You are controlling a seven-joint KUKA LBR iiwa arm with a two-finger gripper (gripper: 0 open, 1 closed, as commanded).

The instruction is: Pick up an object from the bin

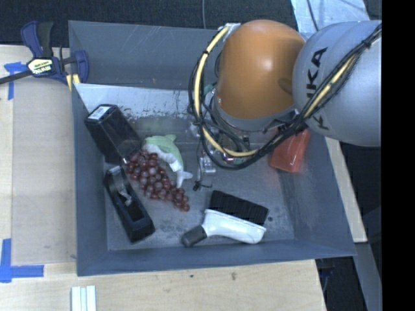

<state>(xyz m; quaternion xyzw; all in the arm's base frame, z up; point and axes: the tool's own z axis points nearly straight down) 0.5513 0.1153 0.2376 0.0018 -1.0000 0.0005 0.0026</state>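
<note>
A grey metal bin (87,193) is seen from above. At its far left, a long black box (111,131) is laid at a slant. Below it, a black tape holder (130,209) is set along the left wall. Next to these, a bunch of dark red grapes (154,177) is spread across the floor. A pale green and white soft thing (163,149) is pressed against the top of the grapes.

Just right of that soft thing, in the middle of the bin, the gripper (206,165) is held low over the floor. It is partly hidden by the orange cover (259,67) and cables, so it cannot be told if it is open or shut, or if anything is held.

Below the gripper, a flat black comb-like thing (237,207) is seen, and beside that a white handle with a grey tip (233,229). At the right, a red block (290,154) is half covered by the arm (337,83).
</note>
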